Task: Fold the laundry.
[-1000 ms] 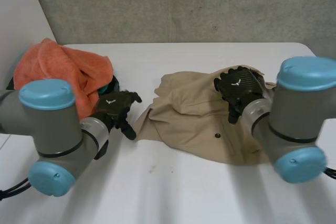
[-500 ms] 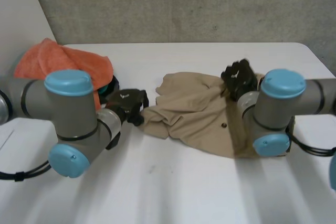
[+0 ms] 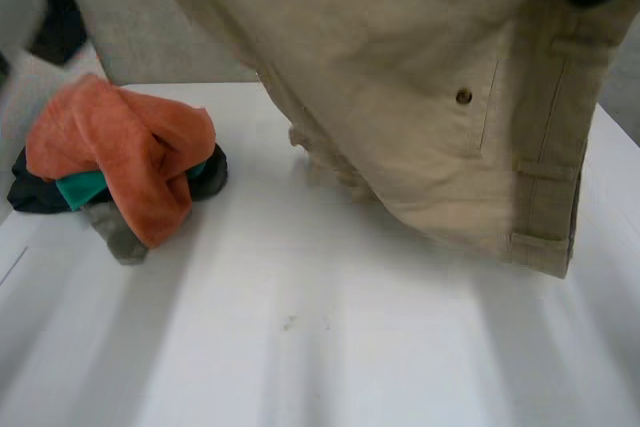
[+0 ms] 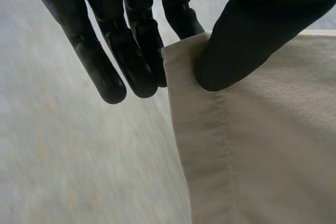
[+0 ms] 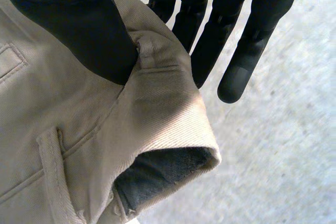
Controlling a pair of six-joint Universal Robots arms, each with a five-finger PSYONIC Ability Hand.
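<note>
Trousers hanging over the counter, left hand pinching a hem corner, right hand pinching the waistband, laundry pile far left.

i see the beige trousers hanging unfolded above the table, from 12 to 3 o'clock, waistband down the 3 o'clock side; the crumpled pile, orange cloth on top, lies at 9 o'clock.

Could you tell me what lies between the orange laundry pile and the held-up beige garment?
In the head view, only bare white table lies between the pile and the garment.
</note>
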